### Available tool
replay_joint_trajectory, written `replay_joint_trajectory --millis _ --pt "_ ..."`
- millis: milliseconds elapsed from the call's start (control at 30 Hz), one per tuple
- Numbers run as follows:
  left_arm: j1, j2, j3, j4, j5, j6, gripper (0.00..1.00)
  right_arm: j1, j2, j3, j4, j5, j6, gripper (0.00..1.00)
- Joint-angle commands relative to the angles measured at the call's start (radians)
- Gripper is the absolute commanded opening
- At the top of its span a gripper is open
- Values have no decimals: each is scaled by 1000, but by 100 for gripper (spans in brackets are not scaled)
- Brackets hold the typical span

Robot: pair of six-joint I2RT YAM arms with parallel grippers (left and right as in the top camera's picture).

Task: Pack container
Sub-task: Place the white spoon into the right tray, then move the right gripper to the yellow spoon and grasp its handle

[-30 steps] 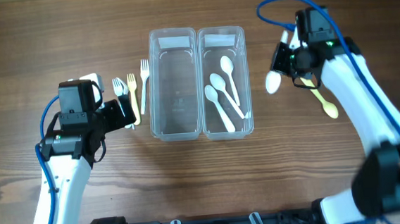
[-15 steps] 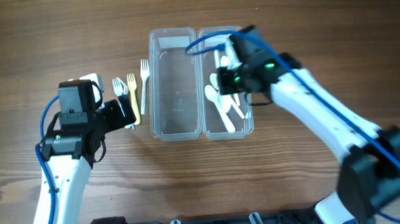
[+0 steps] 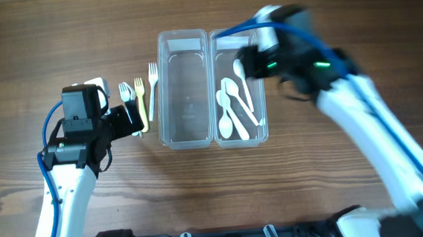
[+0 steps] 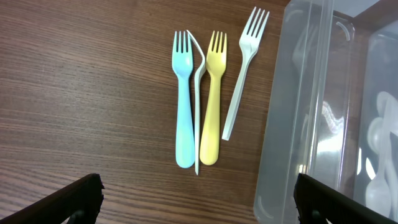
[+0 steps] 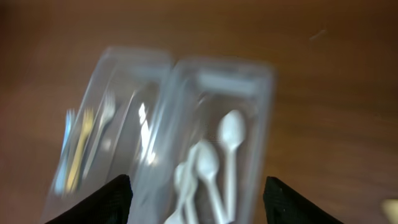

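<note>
Left container (image 3: 185, 98) and right container (image 3: 233, 33) side by side on table (image 3: 42, 41), touching. Spoons (image 3: 227, 123) in right container. Forks (image 4: 212, 112) just left of left container, parallel, tines toward far edge.

two clear containers (image 3: 187, 120) are showing, four forks (image 4: 211, 99) are lying outside them, four white spoons (image 3: 229, 87) inside one.

Tabletop (image 3: 42, 41): brown wood grain.
Containers: clear left container (image 3: 185, 98) and right container (image 3: 233, 38), side by side, walls touching.
Forks: blue fork (image 4: 183, 106), thin white utensil (image 4: 199, 93), yellow fork (image 4: 212, 106) bunched together; white fork (image 4: 242, 68) tilted, just beside the left container.
</note>
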Motion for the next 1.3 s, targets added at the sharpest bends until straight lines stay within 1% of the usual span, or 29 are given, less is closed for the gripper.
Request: replay_joint_trajectory --millis 0,100,133,233,300,367,467,500,633,733,900,1167,1267 --pt "-6 5 20 3 -10 -10 100 -170 -70 15 -70 179 -78 70" --pt "-6 5 20 3 -10 -10 100 -306 -56 -8 -121 235 -97 71" --pt "-6 5 20 3 -10 -10 100 -348 -47 -19 -126 229 -98 73" --pt "-6 5 20 3 -10 -10 100 -454 5 -66 -114 151 -135 73" --pt "-6 5 20 3 -10 -10 100 -502 55 -89 -104 78 -213 72" --pt "-6 5 20 3 -10 -10 100 -533 111 -97 -100 30 -310 78" --pt "-6 5 20 3 -10 -10 100 -557 195 -97 -107 -55 -495 79" --pt "-6 5 20 3 -10 -10 100 -560 229 -97 -121 -90 -583 79" --pt "-6 5 20 3 -10 -10 100 -560 321 -97 -159 -69 -729 64" --pt "-6 5 20 3 -10 -10 100 -560 374 -97 -182 -17 -723 64" --pt "-6 5 20 3 -10 -10 100 -562 423 -99 -189 7 -722 63" --pt "-6 5 20 3 -10 -10 100 -562 449 -163 -166 38 -711 53" --pt "-6 5 20 3 -10 -10 100 -562 449 -180 -137 68 -642 48"
